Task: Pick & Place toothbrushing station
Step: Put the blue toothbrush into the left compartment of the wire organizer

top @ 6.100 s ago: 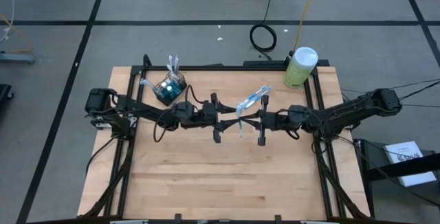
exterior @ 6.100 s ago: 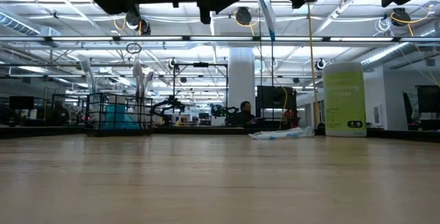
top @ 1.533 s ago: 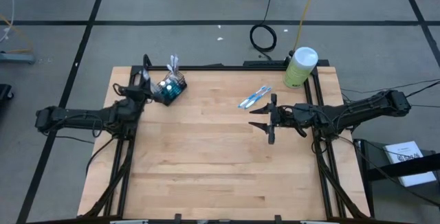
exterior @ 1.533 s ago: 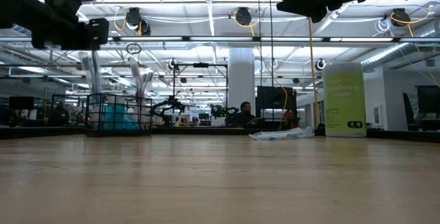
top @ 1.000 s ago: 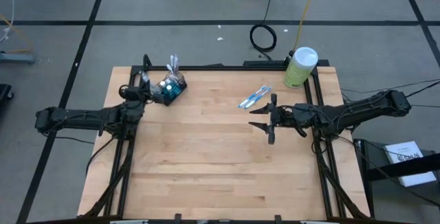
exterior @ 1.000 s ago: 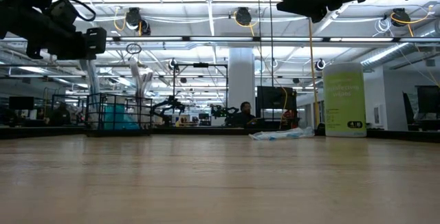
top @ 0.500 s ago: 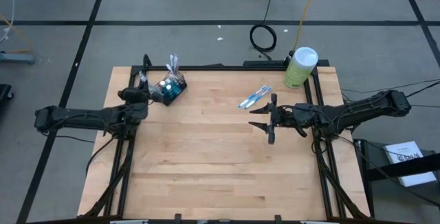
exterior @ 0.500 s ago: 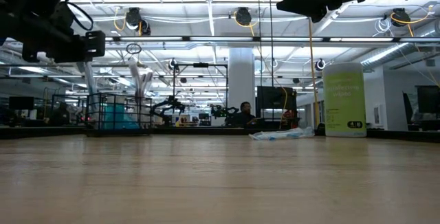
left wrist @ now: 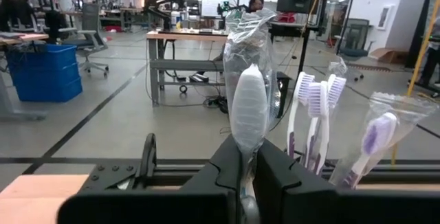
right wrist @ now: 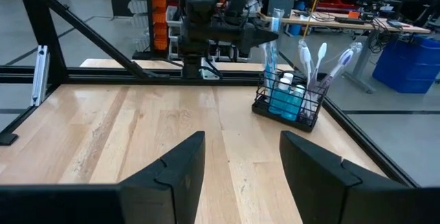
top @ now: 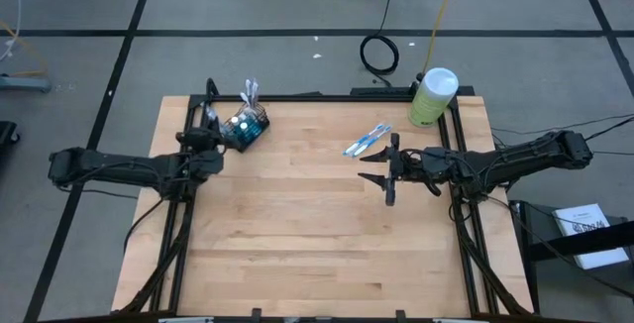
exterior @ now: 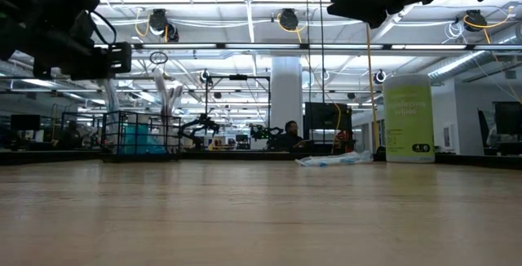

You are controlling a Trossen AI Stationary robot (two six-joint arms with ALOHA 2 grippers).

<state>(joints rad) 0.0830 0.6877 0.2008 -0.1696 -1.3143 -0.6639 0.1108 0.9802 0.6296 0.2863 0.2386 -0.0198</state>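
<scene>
Nearby, at the bench's [top: 297, 234] far left corner, the left gripper [top: 206, 130] pinches a plastic-wrapped toothbrush [left wrist: 249, 107] beside the black wire-mesh holder [top: 245, 129]. Loose wrapped toothbrushes [top: 366, 141] lie by the right gripper [top: 388, 176], fingers spread; a green canister [top: 432, 97] stands behind.

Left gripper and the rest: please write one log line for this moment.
left gripper: shut on wrapped toothbrush, beside mesh holder | right gripper: open, mid-table

wire cup holder [exterior: 137, 134] far left | toothbrushes [exterior: 330, 159] lying beside green canister [exterior: 407, 118]
</scene>
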